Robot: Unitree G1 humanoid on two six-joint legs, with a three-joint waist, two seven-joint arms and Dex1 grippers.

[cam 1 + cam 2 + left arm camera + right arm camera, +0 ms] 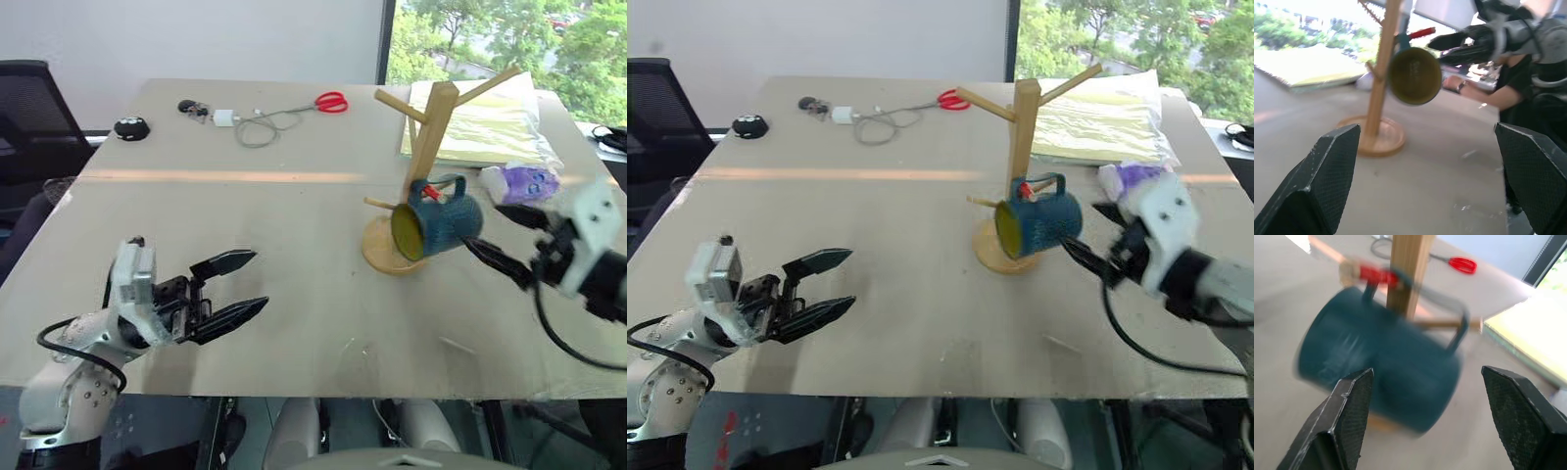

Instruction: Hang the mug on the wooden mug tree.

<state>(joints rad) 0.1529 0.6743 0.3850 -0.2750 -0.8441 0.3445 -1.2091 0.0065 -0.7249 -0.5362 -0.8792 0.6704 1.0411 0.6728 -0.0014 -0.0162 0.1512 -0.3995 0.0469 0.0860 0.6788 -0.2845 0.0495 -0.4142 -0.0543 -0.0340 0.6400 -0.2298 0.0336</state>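
- The mug (439, 223) hangs by its handle on the mug tree (431, 127); its lettering is blurred, unreadable.
- Right gripper (505, 240) spread beside the mug; left gripper (240, 284) spread, empty.

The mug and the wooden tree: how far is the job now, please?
Done, as it looks: the mug hangs by its handle on a low peg of the wooden mug tree, mouth tilted sideways. In hand: the right end effector is open beside the mug, not holding it. The left end effector is open and apart over the table. Left: only to draw the right arm clear.
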